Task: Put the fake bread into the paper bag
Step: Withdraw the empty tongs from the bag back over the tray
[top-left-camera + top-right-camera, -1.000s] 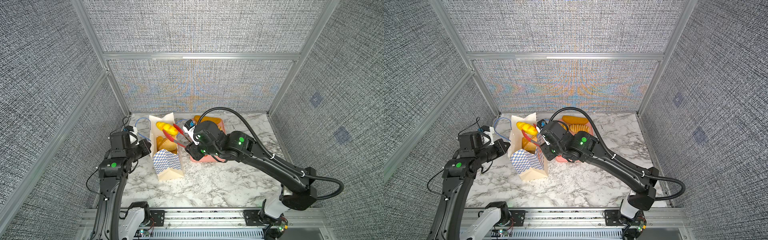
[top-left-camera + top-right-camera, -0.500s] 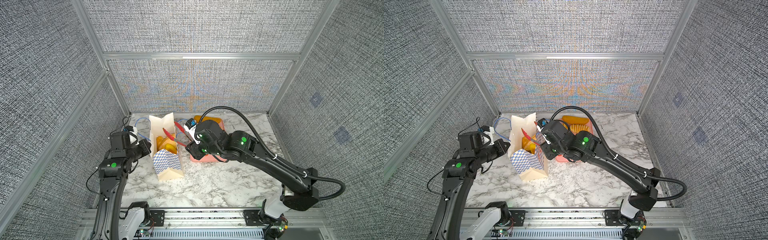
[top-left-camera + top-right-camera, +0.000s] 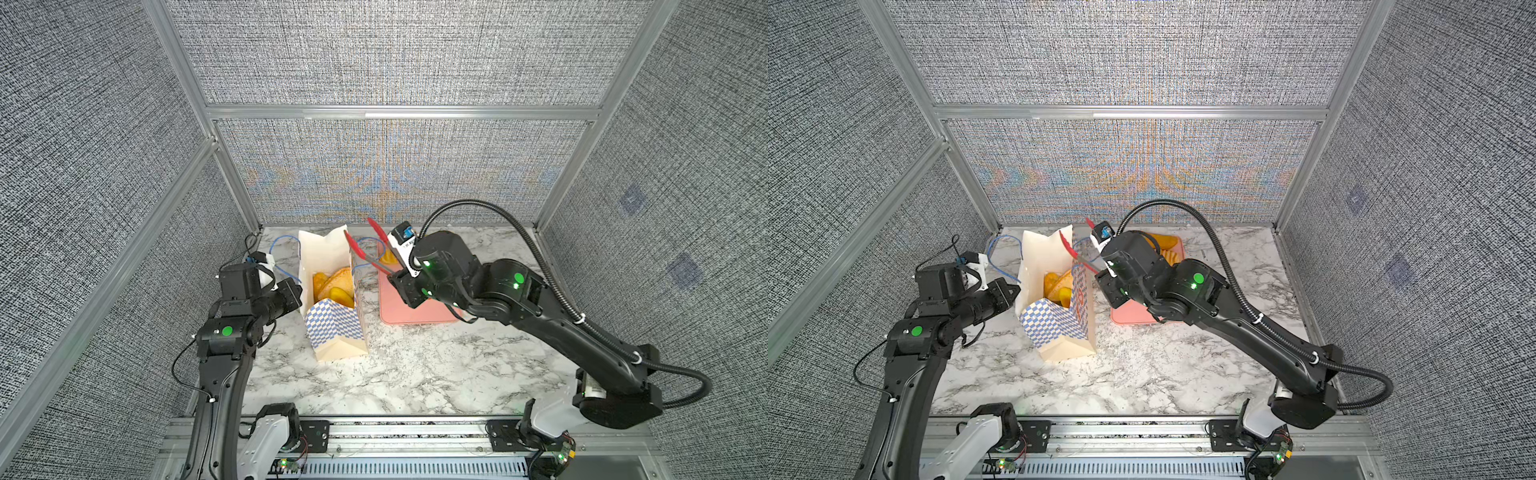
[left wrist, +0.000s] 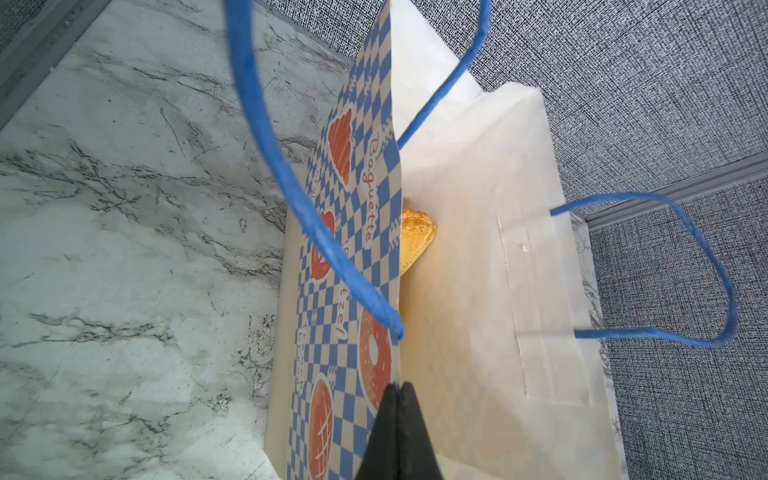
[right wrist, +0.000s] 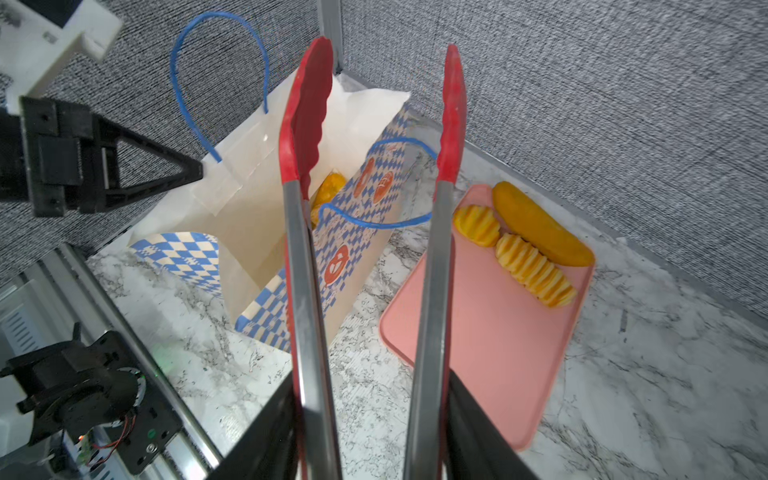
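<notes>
The paper bag [image 3: 334, 332] [image 3: 1059, 328] stands open left of centre, with fake bread [image 3: 332, 282] [image 4: 413, 239] lying inside it. My left gripper [image 3: 300, 291] [image 4: 399, 388] is shut on the bag's left rim. My right gripper [image 3: 401, 286] [image 5: 372, 415] is shut on the handles of red tongs [image 3: 365, 249] [image 5: 307, 124]. The tongs' tips are spread and empty, above the bag's right edge and the gap to the pink tray [image 3: 411, 316] [image 5: 490, 332]. On the tray's far end lie a long loaf [image 5: 540, 226] and two ridged rolls [image 5: 536, 270].
Blue cord handles [image 4: 282, 166] [image 5: 374, 220] arch off both bag rims, one right beside the tongs. Grey fabric walls close the marble table [image 3: 415, 374] on three sides. An aluminium rail [image 3: 415, 436] with the arm bases runs along the front.
A second ago the tongs held a yellow bread over the bag's mouth. It has dropped inside, and the empty tongs have drawn back to the right towards the tray. The left arm is still.
</notes>
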Robot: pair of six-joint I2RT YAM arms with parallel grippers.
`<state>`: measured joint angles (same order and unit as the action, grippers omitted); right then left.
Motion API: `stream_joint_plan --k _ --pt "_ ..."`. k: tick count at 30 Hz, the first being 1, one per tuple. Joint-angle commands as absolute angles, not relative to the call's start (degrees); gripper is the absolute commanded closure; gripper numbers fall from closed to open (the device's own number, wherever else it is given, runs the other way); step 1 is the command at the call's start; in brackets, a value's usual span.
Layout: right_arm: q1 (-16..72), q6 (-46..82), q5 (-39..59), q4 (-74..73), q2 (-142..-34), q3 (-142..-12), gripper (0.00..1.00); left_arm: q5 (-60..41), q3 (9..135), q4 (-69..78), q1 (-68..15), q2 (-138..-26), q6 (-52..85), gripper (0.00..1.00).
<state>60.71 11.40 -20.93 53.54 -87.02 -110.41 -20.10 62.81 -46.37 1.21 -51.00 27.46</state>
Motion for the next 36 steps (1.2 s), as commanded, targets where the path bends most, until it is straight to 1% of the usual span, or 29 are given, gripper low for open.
stream_joint_plan --k 1,7,13,19,24,29,36 --pt "58.73 10.74 -24.42 51.08 -84.53 -108.51 0.48 -20.57 62.75 -45.75 1.23 -51.06 27.69 0.98" --pt "51.45 12.45 -22.55 50.69 -79.29 -102.38 0.48 -20.64 62.75 -45.53 1.15 -51.11 27.69 0.98" --pt "42.04 15.04 -17.45 49.52 -76.05 -94.81 0.48 -20.79 62.67 -45.4 1.23 -51.24 27.69 0.98" --pt "32.67 17.52 -10.66 46.72 -75.83 -87.37 0.48 -20.76 62.75 -45.36 1.23 -51.33 27.69 0.98" --pt "25.73 19.09 -3.62 42.62 -78.31 -82.03 0.48 -20.88 62.58 -45.21 1.27 -51.26 27.77 0.98" --pt "19.82 20.38 2.22 38.32 -83.66 -78.74 0.48 -21.02 62.5 -45.24 1.23 -51.24 27.6 0.98" --pt "15.43 20.54 7.14 36.57 -93.3 -81.11 0.48 -20.93 62.16 -45.21 1.21 -51.15 27.42 0.98"
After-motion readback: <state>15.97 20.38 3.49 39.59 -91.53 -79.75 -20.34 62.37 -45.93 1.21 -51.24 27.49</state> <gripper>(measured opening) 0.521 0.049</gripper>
